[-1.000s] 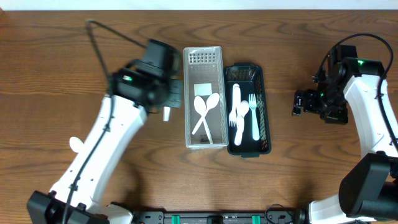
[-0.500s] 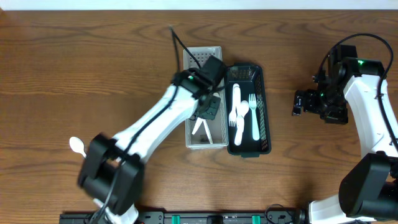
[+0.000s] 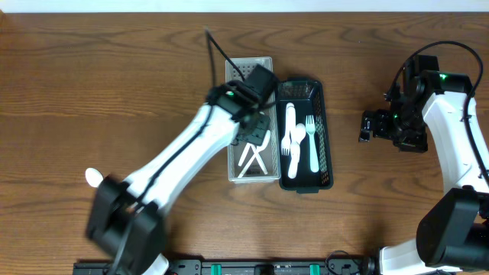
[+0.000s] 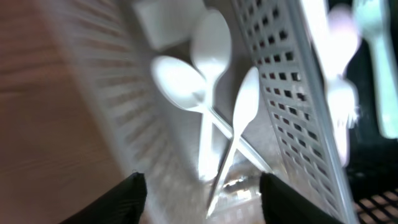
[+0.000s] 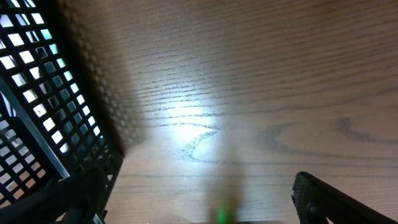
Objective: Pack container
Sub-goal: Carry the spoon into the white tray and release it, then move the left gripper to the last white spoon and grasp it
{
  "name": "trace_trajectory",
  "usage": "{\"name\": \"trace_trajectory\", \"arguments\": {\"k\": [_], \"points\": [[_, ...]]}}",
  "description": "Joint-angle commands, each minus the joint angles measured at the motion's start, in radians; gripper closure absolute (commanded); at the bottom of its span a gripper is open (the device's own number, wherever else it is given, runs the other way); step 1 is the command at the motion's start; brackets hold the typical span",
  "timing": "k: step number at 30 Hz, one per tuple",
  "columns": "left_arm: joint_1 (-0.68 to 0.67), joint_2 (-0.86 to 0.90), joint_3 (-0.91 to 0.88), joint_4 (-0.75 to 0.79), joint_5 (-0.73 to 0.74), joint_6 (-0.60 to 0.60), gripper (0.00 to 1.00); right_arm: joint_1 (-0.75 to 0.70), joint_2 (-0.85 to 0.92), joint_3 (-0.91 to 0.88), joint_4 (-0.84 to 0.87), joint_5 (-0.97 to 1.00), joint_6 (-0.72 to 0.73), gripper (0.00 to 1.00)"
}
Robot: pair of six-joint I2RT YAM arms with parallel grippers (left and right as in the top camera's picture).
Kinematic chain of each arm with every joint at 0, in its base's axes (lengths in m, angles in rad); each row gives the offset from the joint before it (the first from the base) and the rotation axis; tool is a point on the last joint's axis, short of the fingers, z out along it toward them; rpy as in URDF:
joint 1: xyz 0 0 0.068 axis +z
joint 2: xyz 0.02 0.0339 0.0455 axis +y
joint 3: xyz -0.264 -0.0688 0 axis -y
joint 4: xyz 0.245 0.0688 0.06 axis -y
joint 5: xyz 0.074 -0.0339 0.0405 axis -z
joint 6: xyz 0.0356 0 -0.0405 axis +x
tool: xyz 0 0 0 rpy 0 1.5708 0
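Note:
A clear slotted bin (image 3: pixel 231 114) stands mid-table with white plastic spoons (image 3: pixel 253 156) lying crossed in it. My left gripper (image 3: pixel 257 128) hovers over this bin. In the left wrist view its black fingers (image 4: pixel 127 196) stand apart, open, with nothing between them. Just below lie three spoons (image 4: pixel 211 46), the thin handle of one (image 4: pixel 224 171) running toward the gap. Beside it, a black mesh bin (image 3: pixel 326 156) holds white forks (image 3: pixel 296 137). My right gripper (image 3: pixel 370 126) waits open to the right of the black bin (image 5: pixel 37 93), over bare wood.
One loose white spoon (image 3: pixel 93 177) lies on the wooden table at the far left, partly behind my left arm. The black bin's mesh wall (image 4: pixel 373 199) shows at the right edge of the left wrist view.
My left arm swung from left of the clear bin to above it. Its jaws then opened, and a third spoon now lies in the bin. The right arm stayed still.

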Motion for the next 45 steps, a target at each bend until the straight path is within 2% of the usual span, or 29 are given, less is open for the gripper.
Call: {"name": "trace_trajectory", "arguments": {"k": [1, 4, 7, 8, 14, 20, 24, 31, 35, 45], "points": [[0.074, -0.160, 0.041, -0.074, -0.160, -0.067, 0.32, 0.005, 0.000, 0.000, 0.002, -0.007, 0.010, 0.01], [0.200, -0.272, 0.041, -0.179, -0.201, -0.172, 0.19, 0.005, 0.000, 0.000, 0.005, -0.007, -0.002, 0.01], [0.393, -0.370, 0.038, -0.272, -0.201, -0.270, 0.03, 0.005, 0.000, 0.000, 0.006, -0.007, -0.005, 0.01], [0.471, -0.399, 0.035, -0.296, -0.199, -0.288, 0.01, 0.005, 0.000, 0.000, 0.006, -0.007, -0.005, 0.01], [0.895, -0.465, -0.004, -0.340, -0.131, -0.251, 0.02, 0.005, 0.000, 0.000, -0.003, -0.007, -0.005, 0.01], [1.145, -0.427, -0.127, -0.266, 0.003, -0.208, 0.02, 0.005, 0.000, 0.000, -0.008, -0.007, -0.005, 0.01], [1.207, -0.393, -0.250, -0.168, 0.048, -0.208, 0.02, 0.005, 0.000, 0.000, -0.011, -0.007, -0.005, 0.01], [1.207, -0.313, -0.445, 0.035, 0.051, -0.202, 0.02, 0.005, 0.000, 0.000, -0.019, -0.007, -0.005, 0.01], [1.207, -0.249, -0.513, 0.127, 0.051, -0.197, 0.02, 0.005, 0.000, 0.000, -0.019, -0.007, -0.005, 0.01], [1.207, -0.089, -0.585, 0.241, 0.051, -0.164, 0.02, 0.005, 0.000, 0.000, -0.021, -0.007, -0.005, 0.01]]}}
